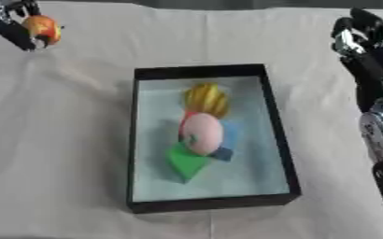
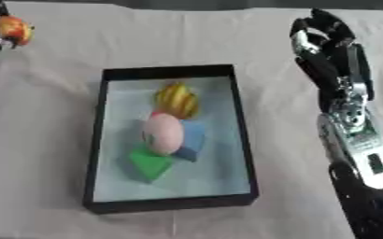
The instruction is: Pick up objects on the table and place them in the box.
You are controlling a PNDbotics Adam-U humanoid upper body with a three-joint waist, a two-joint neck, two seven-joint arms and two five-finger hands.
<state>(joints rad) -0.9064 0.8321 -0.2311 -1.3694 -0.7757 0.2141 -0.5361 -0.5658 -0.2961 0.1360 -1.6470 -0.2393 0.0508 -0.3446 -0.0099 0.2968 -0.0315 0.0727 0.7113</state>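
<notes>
Black rectangular box; far left, round orange-red fruit between left hand fingers.

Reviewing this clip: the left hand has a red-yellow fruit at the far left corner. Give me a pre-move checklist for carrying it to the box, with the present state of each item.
1. Fruit held: the left hand has fingers curled round the red-yellow fruit: ok.
2. Fruit clear of the cloth: cannot tell.
3. Box open at the top, upright: ok.
4. Room inside: the yellow ridged item, pink egg-shaped item, green block and blue piece crowd the middle; bare floor shows at the near end: ok.
5. Path from fruit to box over bare cloth: ok.
6. Right hand off to the box's right, holding nothing: ok.
</notes>
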